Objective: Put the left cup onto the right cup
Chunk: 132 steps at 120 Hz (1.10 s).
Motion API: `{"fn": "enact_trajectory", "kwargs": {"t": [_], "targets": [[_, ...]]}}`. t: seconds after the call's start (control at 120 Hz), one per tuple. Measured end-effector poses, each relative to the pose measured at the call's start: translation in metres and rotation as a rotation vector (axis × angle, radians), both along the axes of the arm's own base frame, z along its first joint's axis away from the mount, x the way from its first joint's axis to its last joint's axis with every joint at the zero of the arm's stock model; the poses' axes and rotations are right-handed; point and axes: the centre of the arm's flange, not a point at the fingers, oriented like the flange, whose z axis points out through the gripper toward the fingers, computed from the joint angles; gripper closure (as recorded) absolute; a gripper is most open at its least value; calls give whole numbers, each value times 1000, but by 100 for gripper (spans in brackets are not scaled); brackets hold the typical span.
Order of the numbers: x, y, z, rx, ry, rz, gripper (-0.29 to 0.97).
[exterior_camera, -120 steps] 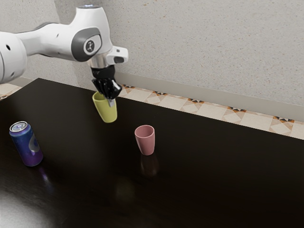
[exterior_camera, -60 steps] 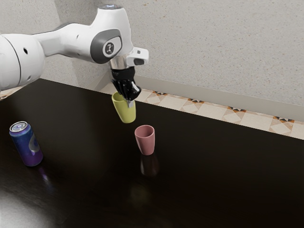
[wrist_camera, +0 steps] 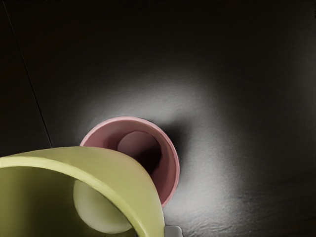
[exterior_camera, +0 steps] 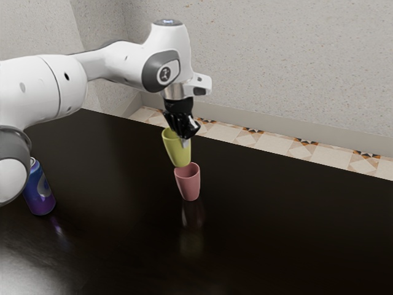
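The gripper (exterior_camera: 186,137) has its jaws clamped on one side of the rim of the yellow-green cup (exterior_camera: 176,150). The cup hangs slightly tilted just under them, clear of the table (exterior_camera: 276,227), a hold that lets its base go down first. The pink cup (exterior_camera: 187,181) stands upright almost straight below the jaws. Because the held cup hangs to one side of them, its base looks off-centre over the pink mouth, so I judge a small sideways correction is needed before lowering.

The mouth of the pink cup (exterior_camera: 187,182) is partly overhung by the tilted yellow cup (exterior_camera: 176,149), held just above its rim. Bare table (exterior_camera: 295,221) is seen all round it, widest toward the exterior view's right; a blue can (exterior_camera: 40,192) is found well apart, toward the exterior view's left.
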Motion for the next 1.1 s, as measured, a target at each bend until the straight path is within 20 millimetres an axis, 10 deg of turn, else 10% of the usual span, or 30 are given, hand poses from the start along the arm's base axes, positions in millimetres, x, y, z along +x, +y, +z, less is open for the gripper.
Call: {"fn": "enact_trajectory", "kwargs": {"t": [1.1], "targets": [[15, -5, -37, 5, 32, -4, 78]]}}
